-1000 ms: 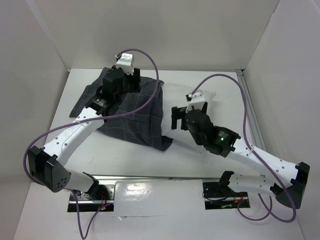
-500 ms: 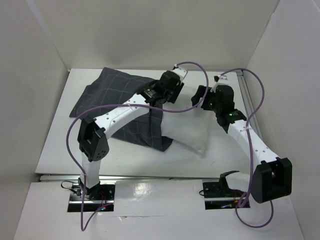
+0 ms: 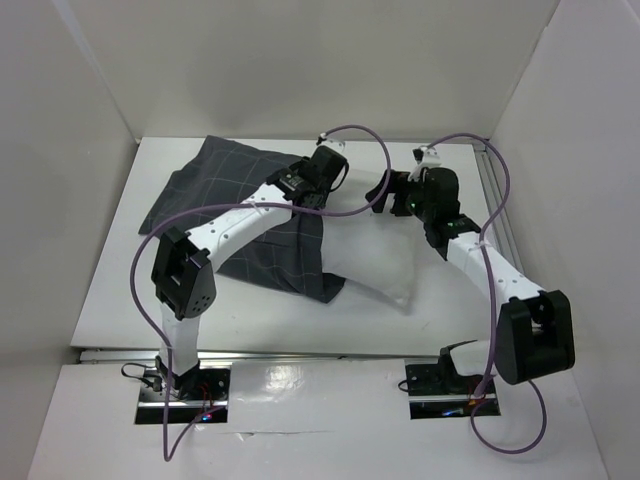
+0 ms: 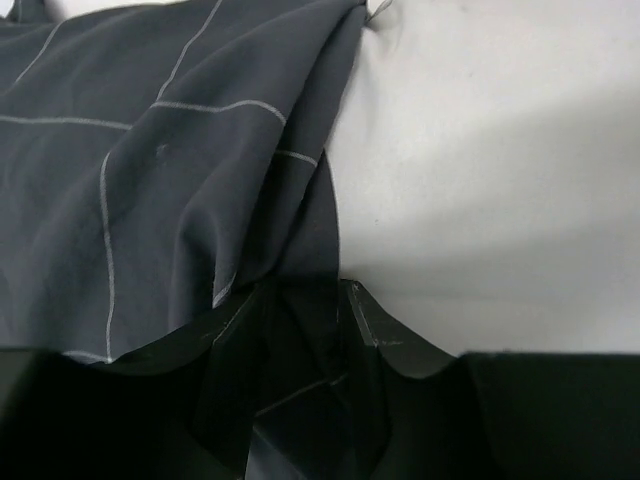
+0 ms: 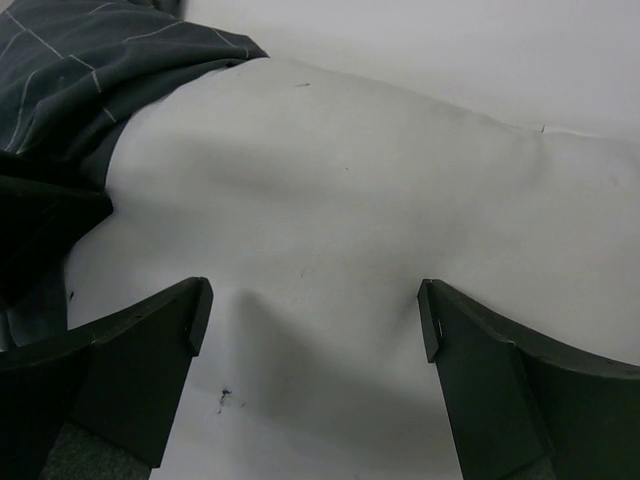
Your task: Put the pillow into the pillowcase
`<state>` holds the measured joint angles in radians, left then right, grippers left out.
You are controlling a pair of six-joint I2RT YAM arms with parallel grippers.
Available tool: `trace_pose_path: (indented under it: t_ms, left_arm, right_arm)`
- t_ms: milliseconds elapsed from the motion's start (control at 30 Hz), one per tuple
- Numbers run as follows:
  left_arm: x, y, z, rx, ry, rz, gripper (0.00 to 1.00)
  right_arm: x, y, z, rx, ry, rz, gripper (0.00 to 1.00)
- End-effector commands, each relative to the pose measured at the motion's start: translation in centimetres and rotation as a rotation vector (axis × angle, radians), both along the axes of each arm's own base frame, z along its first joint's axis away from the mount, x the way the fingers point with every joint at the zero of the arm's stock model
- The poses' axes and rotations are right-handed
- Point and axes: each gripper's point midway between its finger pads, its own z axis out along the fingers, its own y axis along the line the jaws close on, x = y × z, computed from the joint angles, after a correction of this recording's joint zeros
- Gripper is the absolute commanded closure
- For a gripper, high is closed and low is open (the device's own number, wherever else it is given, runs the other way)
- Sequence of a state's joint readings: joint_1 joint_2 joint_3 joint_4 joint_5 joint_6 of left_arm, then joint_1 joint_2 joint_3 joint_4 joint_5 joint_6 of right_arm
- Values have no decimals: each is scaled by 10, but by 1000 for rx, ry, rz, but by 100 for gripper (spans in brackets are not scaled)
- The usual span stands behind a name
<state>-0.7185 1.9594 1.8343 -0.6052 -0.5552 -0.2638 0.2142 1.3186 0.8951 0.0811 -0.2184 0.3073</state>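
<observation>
Both arms swung back: left claw (image 4: 305, 305) closes in on checked pillowcase (image 4: 150, 160) hem; right claw (image 5: 312, 315) gapes over puffy white pillow (image 5: 330, 180).

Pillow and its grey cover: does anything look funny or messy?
Yes. The pillow is only partly inside. Its white right end sticks out of the pillowcase, and the pillowcase's open edge lies bunched and wrinkled over it.
</observation>
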Motion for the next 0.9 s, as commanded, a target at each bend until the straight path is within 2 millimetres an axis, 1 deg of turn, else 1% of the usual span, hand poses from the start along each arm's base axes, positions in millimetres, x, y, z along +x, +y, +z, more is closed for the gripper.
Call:
trace_pose_path:
  t_ms: [0,33,67,100,133,167,200,233,267,300,333,367,400,433,467,533,567,600,633,667,700,733,767,800,833,867]
  left_arm:
    - [-10,18,21,6,-36,36,53]
    - [-10,16,20,7,-31,23,57]
    - [-10,16,20,7,-31,23,63]
    - [-8,15,17,10,-28,23,70]
    - [-7,14,10,20,-16,22,77]
    - [-7,13,15,16,-21,22,98]
    - [-4,11,17,11,-26,23,100]
    - [-2,9,19,2,-37,23,100]
    - [0,8,21,2,-47,17,100]
    - [5,4,35,-35,-88,17,100]
    - [7,3,43,-43,-112,9,100]
    - [7,3,58,-62,-146,2,100]
    - [8,3,69,-72,-174,-5,100]
    - [9,0,78,-94,-198,-18,100]
    - [12,-2,89,-113,-230,-21,100]
    - [13,-5,104,-132,-259,-42,100]
    - [12,-7,103,-139,-254,-54,100]
    - [14,-11,116,-158,-278,-71,100]
    - [14,-18,115,-165,-268,-106,100]
    - [13,-23,120,-186,-271,-129,100]
    - [16,-30,120,-190,-273,-153,100]
    - [17,-36,133,-210,-287,-184,100]
    - [21,-43,132,-218,-284,-198,100]
    - [17,-51,135,-218,-281,-226,100]
    - [16,-55,152,-249,-308,-242,100]
    - [10,-69,149,-260,-285,-306,100]
  right_arm:
    - [5,12,4,24,-39,40,3]
    - [5,12,4,24,-39,40,3]
    - [3,16,4,33,-34,45,3]
    - [2,15,0,32,-25,45,3]
    - [4,16,-2,32,-25,45,3]
    - [3,20,1,25,-42,59,3]
    - [0,24,-3,19,-36,80,3]
    - [2,25,-6,18,-35,80,3]
    - [-1,29,-14,6,-22,104,4]
    - [-4,35,-15,12,-25,127,4]
    - [-3,37,-15,9,-37,144,11]
    - [-5,43,-17,11,-39,182,15]
    - [-10,50,-20,17,-38,213,20]
    - [-11,58,-20,26,-47,243,28]
    - [-12,60,-24,31,-44,259,45]
    - [-22,78,-27,47,-48,332,62]
    - [-21,82,-29,44,-71,344,76]
    - [-24,87,-27,51,-86,368,100]
    - [-31,93,-34,52,-88,387,100]
    - [-30,98,-18,68,-177,397,100]
    - [-33,97,-5,87,-236,395,100]
    - [-42,104,4,121,-271,422,100]
    - [-50,108,17,151,-355,446,100]
    - [-58,107,32,172,-420,458,100]
    - [-66,111,39,201,-460,474,100]
    - [-82,116,50,227,-565,509,100]
